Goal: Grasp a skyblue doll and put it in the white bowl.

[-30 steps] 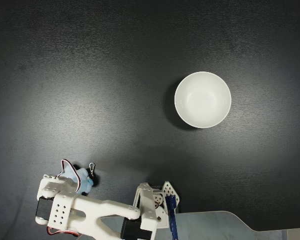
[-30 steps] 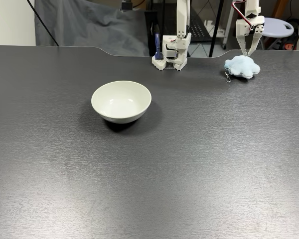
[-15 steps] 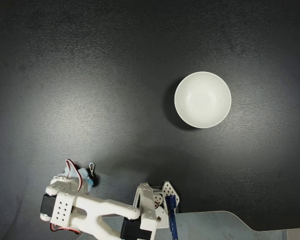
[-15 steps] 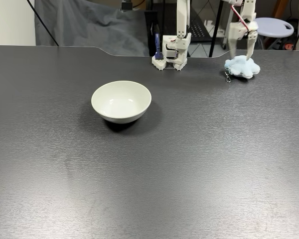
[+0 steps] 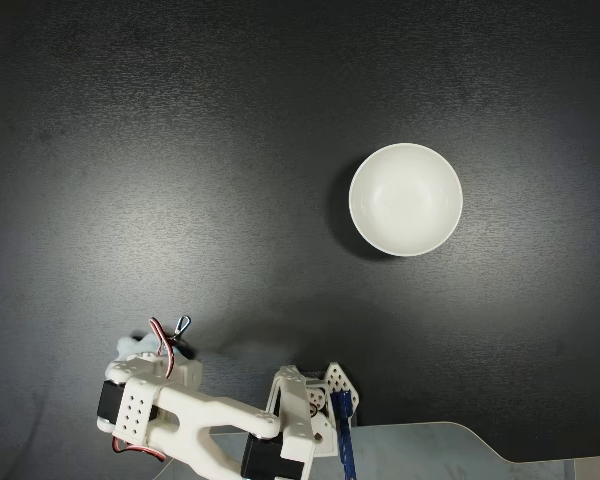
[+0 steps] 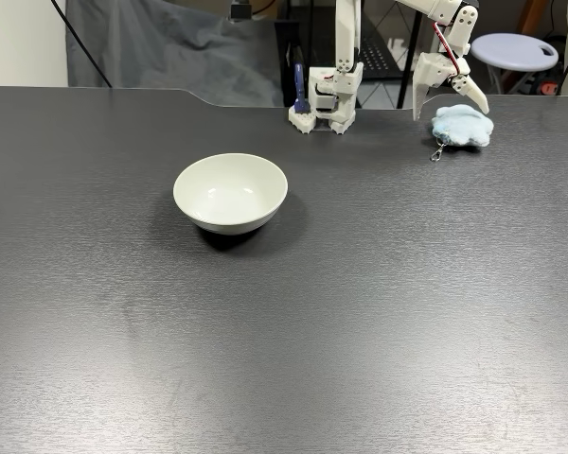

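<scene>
The skyblue doll point(image 6: 462, 126) lies on the black table at the far right, its metal clasp point(image 6: 437, 154) pointing toward the camera. My gripper point(image 6: 450, 111) hangs just above the doll's left part, open, with one finger point(image 6: 419, 95) left of the doll and the other point(image 6: 473, 92) over its top. It holds nothing. From above, the wrist point(image 5: 140, 405) covers most of the doll; a pale-blue edge point(image 5: 130, 346) and the clasp point(image 5: 182, 323) stick out. The white bowl point(image 6: 231, 192) stands empty mid-table, also seen as the bowl point(image 5: 405, 199) from above.
The arm's base point(image 6: 327, 99) is clamped at the table's far edge, between bowl and doll. A blue-handled tool point(image 6: 300, 85) stands beside it. Dark table surface point(image 6: 360, 284) stretches between doll and bowl. A stool and a grey cloth are behind the table.
The gripper came down onto the doll and spread its fingers wide. From above, the wrist slid toward the lower right and now hides more of the doll. The doll stays on the table.
</scene>
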Tool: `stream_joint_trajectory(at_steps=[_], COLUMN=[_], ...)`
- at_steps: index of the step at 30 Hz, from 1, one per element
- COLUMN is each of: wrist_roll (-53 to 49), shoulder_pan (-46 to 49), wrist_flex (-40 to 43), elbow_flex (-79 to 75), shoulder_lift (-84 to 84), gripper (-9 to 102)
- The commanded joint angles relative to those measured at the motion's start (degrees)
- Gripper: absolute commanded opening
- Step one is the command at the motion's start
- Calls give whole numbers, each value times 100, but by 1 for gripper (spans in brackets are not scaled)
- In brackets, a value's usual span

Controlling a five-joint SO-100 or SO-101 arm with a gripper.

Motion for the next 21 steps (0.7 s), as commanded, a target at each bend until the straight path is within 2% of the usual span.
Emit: stream_joint_trajectory(at_steps=[1, 6, 14, 21], wrist_roll=[9, 0, 0, 9], shoulder_pan=[-79, -79, -70, -79], wrist_flex=[44, 26, -18, -26], elbow_flex=[-677, -1213, -1187, -1266], shoulder_lift=[167, 79, 0, -888], gripper=[66, 66, 66, 66])
